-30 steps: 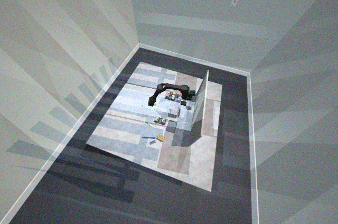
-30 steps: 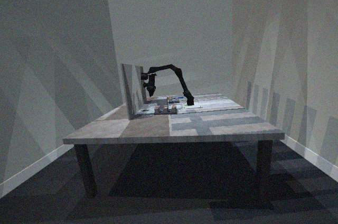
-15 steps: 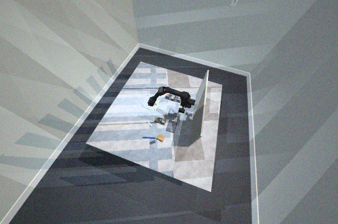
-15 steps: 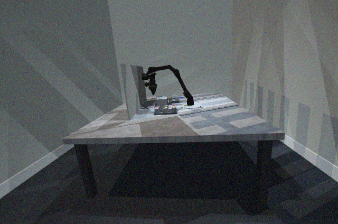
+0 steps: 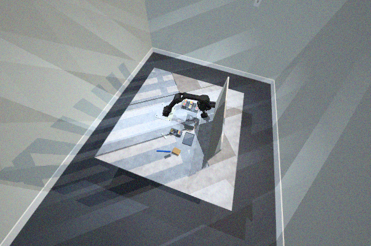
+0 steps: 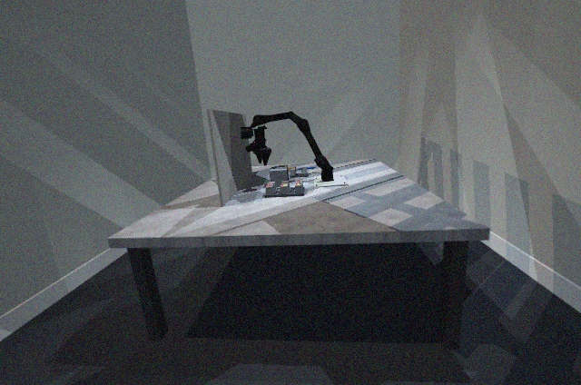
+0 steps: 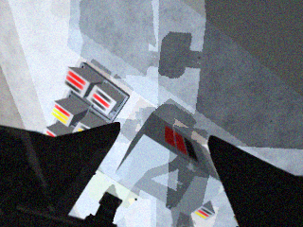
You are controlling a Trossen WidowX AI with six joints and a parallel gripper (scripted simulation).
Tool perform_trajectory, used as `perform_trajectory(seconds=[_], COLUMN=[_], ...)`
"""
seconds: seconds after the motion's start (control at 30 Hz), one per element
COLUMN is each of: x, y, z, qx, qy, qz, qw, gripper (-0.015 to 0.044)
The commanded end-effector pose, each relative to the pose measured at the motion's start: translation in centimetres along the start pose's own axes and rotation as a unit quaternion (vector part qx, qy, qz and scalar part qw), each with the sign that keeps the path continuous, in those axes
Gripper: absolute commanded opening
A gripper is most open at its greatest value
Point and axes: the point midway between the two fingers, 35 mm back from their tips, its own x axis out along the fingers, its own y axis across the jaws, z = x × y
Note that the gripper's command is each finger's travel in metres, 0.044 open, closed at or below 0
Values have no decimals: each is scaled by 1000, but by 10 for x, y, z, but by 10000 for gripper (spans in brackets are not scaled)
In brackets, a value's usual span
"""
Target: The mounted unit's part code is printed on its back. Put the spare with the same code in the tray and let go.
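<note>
The mounted unit (image 5: 190,124) (image 6: 278,172) (image 7: 176,141) is a grey box; the wrist view shows two red bars and a black bar on its back. My gripper (image 5: 204,115) (image 6: 264,163) (image 7: 163,132) is open and empty, high above the table on the unit's panel side. One dark rack (image 5: 189,105) (image 6: 283,190) (image 7: 124,101) holds several grey spares with striped labels; two nearest its end show red and dark bars, others yellow. A second group of spares (image 5: 175,132) (image 7: 204,211) lies on the unit's other side. The flat grey tray (image 5: 188,138) is empty.
A tall upright panel (image 5: 217,120) (image 6: 230,155) stands close behind the gripper. A blue stick (image 5: 163,151), an orange block (image 5: 175,151) and a small grey block (image 5: 167,156) lie beyond the tray. The arm stands on a white base plate (image 5: 158,115).
</note>
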Motion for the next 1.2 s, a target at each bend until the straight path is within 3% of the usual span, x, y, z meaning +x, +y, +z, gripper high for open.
perform_trajectory(seconds=[0.0, 0.2, 0.33, 0.53, 1.17], x=[1, 0, 0, 32, 57], y=[63, 159, 162, 166, 165], z=[18, 25, 25, 28, 30], qx=[-196, -484, -493, -493, -493], qy=[1, -4, -4, -4, -4], qz=[4, 7, 7, 7, 7], qw=[981, 875, 870, 870, 870], gripper=[440, 440, 440, 300, 300])
